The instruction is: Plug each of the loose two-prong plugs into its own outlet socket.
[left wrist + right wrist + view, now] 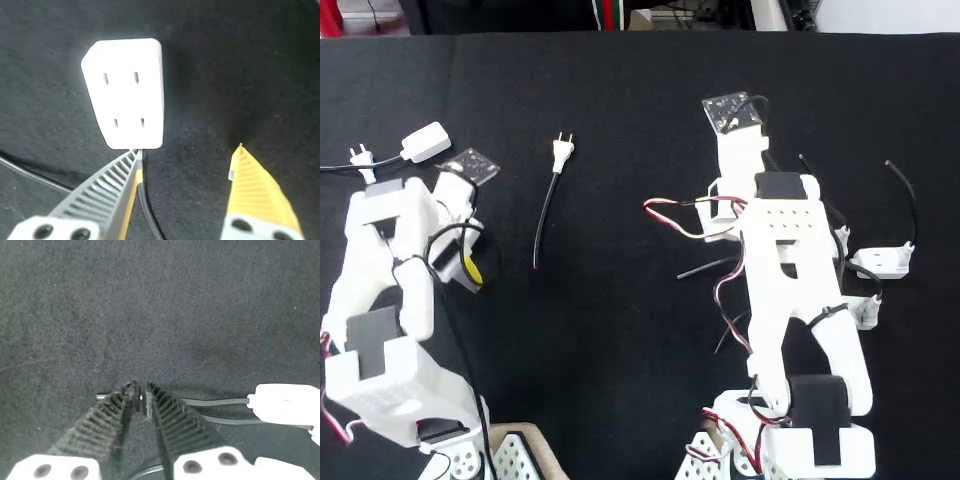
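White outlet block (125, 90) lies flat, sockets facing up, just ahead of my left gripper (187, 150) — fingers spread, holding nothing, placed, I'd judge, to steady it. A loose plug (562, 148) lies mid-table; my right gripper (140, 390) is pressed together above a thin cable (215, 401).

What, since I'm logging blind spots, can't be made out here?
Right gripper, right wrist view: fingertips close together over a cable; whether they pinch it is hidden.
White connector, same view: cut off by the edge, so plug or socket unclear.
Outlet block, high view: slots too small.
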You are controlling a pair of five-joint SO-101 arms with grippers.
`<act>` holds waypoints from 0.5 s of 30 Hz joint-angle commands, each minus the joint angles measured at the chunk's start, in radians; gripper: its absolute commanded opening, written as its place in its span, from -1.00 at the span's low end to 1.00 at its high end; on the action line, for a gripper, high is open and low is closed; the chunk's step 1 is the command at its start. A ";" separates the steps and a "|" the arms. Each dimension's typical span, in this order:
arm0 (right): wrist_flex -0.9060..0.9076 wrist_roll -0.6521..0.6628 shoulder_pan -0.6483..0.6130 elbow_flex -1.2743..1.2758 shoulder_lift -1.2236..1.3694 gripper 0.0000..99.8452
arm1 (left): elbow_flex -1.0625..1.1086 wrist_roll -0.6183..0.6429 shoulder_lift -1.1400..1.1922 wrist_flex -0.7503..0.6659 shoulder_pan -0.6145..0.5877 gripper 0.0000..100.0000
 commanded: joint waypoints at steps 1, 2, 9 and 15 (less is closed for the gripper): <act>-0.014 0.008 -0.005 -0.007 -0.010 -0.97 | -0.071 -0.012 -0.009 0.068 -0.007 -0.43; -0.014 0.008 -0.005 -0.007 -0.010 -0.97 | -0.079 -0.021 -0.031 0.109 0.002 -0.43; -0.014 0.008 -0.005 -0.007 -0.010 -0.97 | -0.125 -0.032 -0.296 0.261 0.007 -0.46; -0.014 0.006 -0.005 -0.004 -0.010 -0.97 | -0.053 0.008 -0.206 -0.003 0.031 -0.42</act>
